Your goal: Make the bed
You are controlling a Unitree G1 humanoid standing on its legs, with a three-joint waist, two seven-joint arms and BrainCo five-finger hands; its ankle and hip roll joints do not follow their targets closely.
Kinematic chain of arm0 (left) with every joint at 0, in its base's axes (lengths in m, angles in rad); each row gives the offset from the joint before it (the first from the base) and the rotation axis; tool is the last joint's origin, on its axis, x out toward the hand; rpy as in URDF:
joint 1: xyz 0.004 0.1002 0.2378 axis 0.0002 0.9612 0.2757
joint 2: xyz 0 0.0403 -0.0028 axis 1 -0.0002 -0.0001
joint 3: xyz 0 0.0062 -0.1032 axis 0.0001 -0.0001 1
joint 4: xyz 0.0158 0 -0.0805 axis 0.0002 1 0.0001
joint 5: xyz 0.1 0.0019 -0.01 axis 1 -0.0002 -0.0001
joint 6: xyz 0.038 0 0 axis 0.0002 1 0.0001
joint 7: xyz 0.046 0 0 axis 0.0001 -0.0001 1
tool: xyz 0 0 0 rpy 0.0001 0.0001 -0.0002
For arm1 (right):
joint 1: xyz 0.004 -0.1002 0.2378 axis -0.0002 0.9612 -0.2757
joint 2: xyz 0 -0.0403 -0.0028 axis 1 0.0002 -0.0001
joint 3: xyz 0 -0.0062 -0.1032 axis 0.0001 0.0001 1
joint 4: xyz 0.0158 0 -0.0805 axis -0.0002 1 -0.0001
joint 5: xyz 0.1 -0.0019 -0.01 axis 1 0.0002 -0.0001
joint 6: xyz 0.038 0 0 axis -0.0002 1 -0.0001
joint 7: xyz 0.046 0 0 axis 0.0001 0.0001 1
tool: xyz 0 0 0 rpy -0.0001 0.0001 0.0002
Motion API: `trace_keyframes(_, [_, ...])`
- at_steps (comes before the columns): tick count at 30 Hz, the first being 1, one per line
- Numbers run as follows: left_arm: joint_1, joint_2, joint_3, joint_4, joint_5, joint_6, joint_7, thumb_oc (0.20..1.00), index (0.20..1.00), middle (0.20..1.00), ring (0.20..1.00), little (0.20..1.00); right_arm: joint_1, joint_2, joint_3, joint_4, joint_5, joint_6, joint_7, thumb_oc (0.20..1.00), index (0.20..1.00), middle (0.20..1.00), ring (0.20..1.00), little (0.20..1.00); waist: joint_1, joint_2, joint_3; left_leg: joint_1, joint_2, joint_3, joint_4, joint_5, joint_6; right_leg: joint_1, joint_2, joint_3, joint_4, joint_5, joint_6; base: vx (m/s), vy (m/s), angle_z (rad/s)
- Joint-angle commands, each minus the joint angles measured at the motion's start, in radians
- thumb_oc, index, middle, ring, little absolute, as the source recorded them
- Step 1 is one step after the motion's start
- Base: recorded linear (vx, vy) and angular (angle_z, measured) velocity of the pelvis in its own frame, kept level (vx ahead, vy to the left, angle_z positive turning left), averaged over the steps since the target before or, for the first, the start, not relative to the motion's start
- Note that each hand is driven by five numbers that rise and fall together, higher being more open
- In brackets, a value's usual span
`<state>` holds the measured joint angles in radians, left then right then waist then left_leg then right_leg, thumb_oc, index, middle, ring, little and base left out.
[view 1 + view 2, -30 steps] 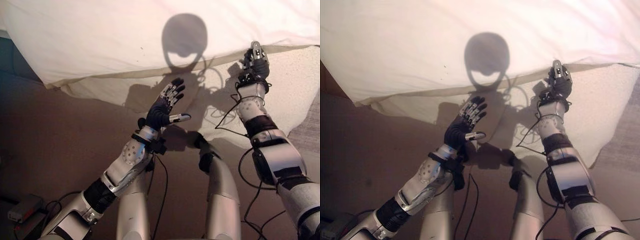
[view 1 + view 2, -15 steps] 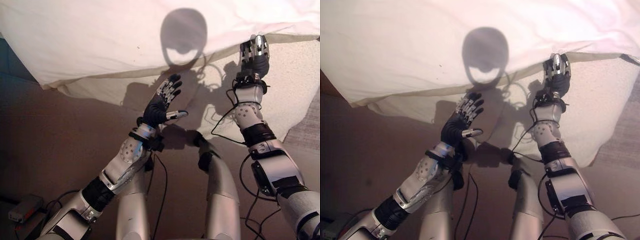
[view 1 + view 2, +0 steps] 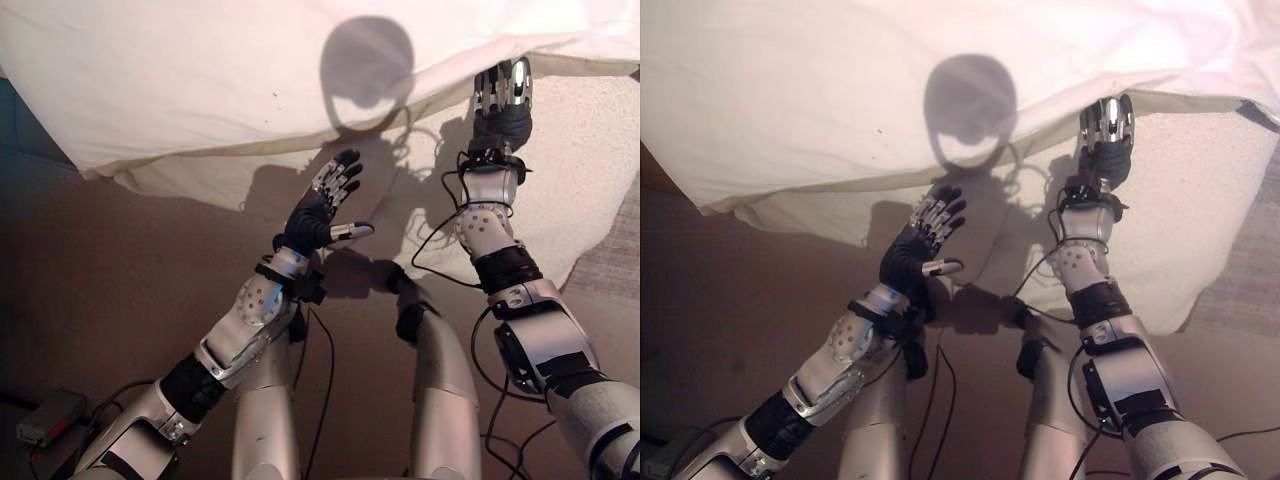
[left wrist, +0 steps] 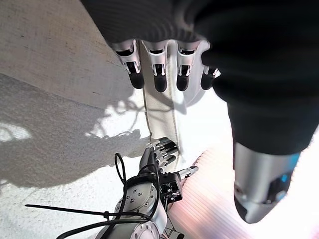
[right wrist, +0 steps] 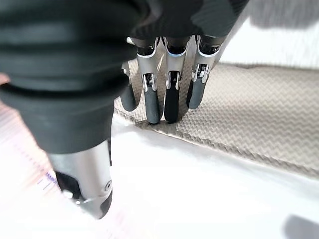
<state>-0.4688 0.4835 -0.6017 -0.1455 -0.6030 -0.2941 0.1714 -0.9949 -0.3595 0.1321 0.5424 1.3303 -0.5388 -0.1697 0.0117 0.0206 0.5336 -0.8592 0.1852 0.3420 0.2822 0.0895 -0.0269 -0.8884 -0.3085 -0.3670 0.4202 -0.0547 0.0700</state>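
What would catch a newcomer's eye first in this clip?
The white duvet draped across the top, its edge hanging over the beige textured mattress. The right hand reaches up to that edge with straight fingers, on the right. The left hand is raised open mid-scene, touching nothing.

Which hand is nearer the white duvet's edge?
Right. The right hand reaches the white duvet edge, fingertips at its hem. The left hand hovers open below it, over the textured blanket.

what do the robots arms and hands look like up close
Both arms are silver-grey metal shells with black bands at the joints and loose black cables. The left hand and right hand have dark ribbed covers, silver fingers with dark rubbery tips and a silver thumb.
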Motion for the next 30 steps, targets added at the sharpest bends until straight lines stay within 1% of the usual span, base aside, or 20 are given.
trace_keyframes(1, [0.048, 0.019, 0.031, -0.129, -0.002, -0.062, -0.025, 1.000, 1.000, 1.000, 1.000, 1.000, -0.048, -0.021, 0.007, -0.113, 0.010, -0.072, 0.046, 1.000, 1.000, 1.000, 1.000, 1.000, 0.010, 0.001, -0.014, 0.040, -0.012, 0.059, 0.060, -0.134, -0.040, 0.020, 0.001, -0.028, -0.007, 0.068, 0.088, 0.00, 0.000, 0.00])
trace_keyframes(4, [0.050, 0.022, 0.032, -0.128, -0.002, -0.063, -0.024, 1.000, 1.000, 1.000, 1.000, 1.000, -0.040, -0.018, 0.012, -0.115, 0.000, -0.068, 0.035, 1.000, 1.000, 1.000, 1.000, 1.000, 0.009, 0.000, -0.014, 0.043, -0.013, 0.059, 0.056, -0.134, -0.040, 0.020, 0.001, -0.027, -0.009, 0.070, 0.087, 0.00, 0.000, 0.00])
trace_keyframes(5, [0.052, 0.025, 0.034, -0.126, 0.000, -0.062, -0.020, 1.000, 1.000, 1.000, 1.000, 1.000, -0.039, -0.025, 0.013, -0.093, -0.022, -0.066, 0.008, 1.000, 1.000, 1.000, 1.000, 1.000, 0.009, -0.003, -0.014, 0.043, -0.014, 0.059, 0.057, -0.134, -0.039, 0.021, 0.001, -0.028, -0.010, 0.070, 0.087, 0.00, 0.000, 0.00])
trace_keyframes(6, [0.055, 0.025, 0.033, -0.127, 0.003, -0.059, -0.013, 1.000, 1.000, 1.000, 1.000, 1.000, -0.042, -0.031, 0.017, -0.080, -0.083, -0.058, -0.057, 1.000, 1.000, 1.000, 1.000, 1.000, 0.008, -0.005, -0.014, 0.044, -0.012, 0.060, 0.058, -0.135, -0.040, 0.023, 0.002, -0.027, -0.010, 0.070, 0.087, 0.00, 0.000, 0.00])
trace_keyframes(7, [0.058, 0.027, 0.033, -0.124, 0.011, -0.049, 0.001, 1.000, 1.000, 1.000, 1.000, 1.000, -0.033, -0.036, 0.038, -0.076, -0.170, -0.021, -0.121, 1.000, 1.000, 1.000, 1.000, 1.000, 0.005, -0.011, -0.014, 0.041, -0.011, 0.062, 0.054, -0.133, -0.039, 0.020, 0.003, -0.029, -0.015, 0.075, 0.086, 0.00, 0.000, 0.00])
trace_keyframes(8, [0.058, 0.025, 0.033, -0.124, 0.012, -0.048, 0.003, 1.000, 1.000, 1.000, 1.000, 1.000, -0.032, -0.034, 0.038, -0.082, -0.181, -0.018, -0.132, 1.000, 1.000, 1.000, 1.000, 1.000, 0.004, -0.011, -0.014, 0.042, -0.012, 0.062, 0.053, -0.133, -0.039, 0.021, 0.003, -0.029, -0.015, 0.075, 0.086, 0.00, 0.000, 0.00])
trace_keyframes(9, [0.057, 0.026, 0.033, -0.121, 0.025, -0.040, 0.015, 1.000, 1.000, 1.000, 1.000, 1.000, -0.007, -0.040, 0.066, -0.096, -0.262, 0.026, -0.164, 1.000, 1.000, 1.000, 1.000, 1.000, -0.001, -0.018, -0.014, 0.039, -0.009, 0.063, 0.053, -0.132, -0.039, 0.019, 0.004, -0.030, -0.018, 0.079, 0.085, 0.00, 0.000, 0.00])
trace_keyframes(10, [0.057, 0.025, 0.033, -0.121, 0.026, -0.040, 0.016, 1.000, 1.000, 1.000, 1.000, 1.000, -0.006, -0.039, 0.066, -0.101, -0.270, 0.030, -0.172, 1.000, 1.000, 1.000, 1.000, 1.000, -0.001, -0.018, -0.014, 0.039, -0.009, 0.064, 0.053, -0.131, -0.038, 0.019, 0.004, -0.030, -0.019, 0.079, 0.085, 0.00, 0.000, 0.00])
trace_keyframes(11, [0.059, 0.025, 0.031, -0.122, 0.037, -0.035, 0.026, 1.000, 1.000, 1.000, 1.000, 1.000, 0.023, -0.051, 0.088, -0.118, -0.387, 0.071, -0.220, 1.000, 1.000, 1.000, 1.000, 1.000, -0.004, -0.022, -0.014, 0.038, -0.010, 0.064, 0.051, -0.130, -0.038, 0.020, 0.004, -0.031, -0.024, 0.082, 0.086, 0.00, 0.000, 0.00])
trace_keyframes(12, [0.059, 0.024, 0.031, -0.122, 0.038, -0.034, 0.027, 1.000, 1.000, 1.000, 1.000, 1.000, 0.026, -0.049, 0.088, -0.124, -0.397, 0.074, -0.229, 1.000, 1.000, 1.000, 1.000, 1.000, -0.004, -0.021, -0.014, 0.039, -0.010, 0.064, 0.050, -0.130, -0.038, 0.021, 0.004, -0.031, -0.025, 0.083, 0.086, 0.00, 0.000, 0.00])
trace_keyframes(14, [0.060, 0.020, 0.029, -0.138, 0.038, -0.038, 0.028, 1.000, 1.000, 1.000, 1.000, 1.000, 0.092, -0.037, 0.090, -0.143, -0.421, 0.091, -0.223, 1.000, 1.000, 1.000, 1.000, 1.000, -0.007, -0.021, -0.014, 0.037, -0.012, 0.062, 0.046, -0.127, -0.037, 0.023, 0.005, -0.033, -0.034, 0.086, 0.087, 0.00, 0.000, 0.00])
trace_keyframes(15, [0.061, 0.021, 0.028, -0.138, 0.038, -0.037, 0.028, 1.000, 1.000, 1.000, 1.000, 1.000, 0.094, -0.036, 0.088, -0.145, -0.423, 0.091, -0.224, 1.000, 1.000, 1.000, 1.000, 1.000, -0.006, -0.021, -0.014, 0.038, -0.011, 0.062, 0.046, -0.127, -0.037, 0.024, 0.005, -0.033, -0.035, 0.087, 0.087, 0.00, 0.000, 0.00])
trace_keyframes(21, [0.073, 0.027, 0.027, -0.147, 0.038, -0.044, 0.033, 1.000, 1.000, 1.000, 1.000, 1.000, 0.207, 0.007, 0.067, -0.167, -0.397, 0.079, -0.210, 1.000, 1.000, 1.000, 1.000, 1.000, -0.012, -0.023, -0.014, 0.051, -0.008, 0.065, 0.041, -0.125, -0.038, 0.037, 0.006, -0.030, -0.047, 0.091, 0.087, 0.00, 0.000, 0.00])
trace_keyframes(30, [0.077, 0.030, 0.021, -0.145, 0.036, -0.048, 0.028, 1.000, 1.000, 1.000, 1.000, 1.000, 0.224, 0.021, 0.052, -0.145, -0.367, 0.077, -0.205, 1.000, 1.000, 1.000, 1.000, 1.000, -0.014, -0.019, -0.014, 0.054, -0.004, 0.067, 0.044, -0.126, -0.039, 0.033, 0.011, -0.029, -0.049, 0.090, 0.085, 0.00, -0.001, 0.00])
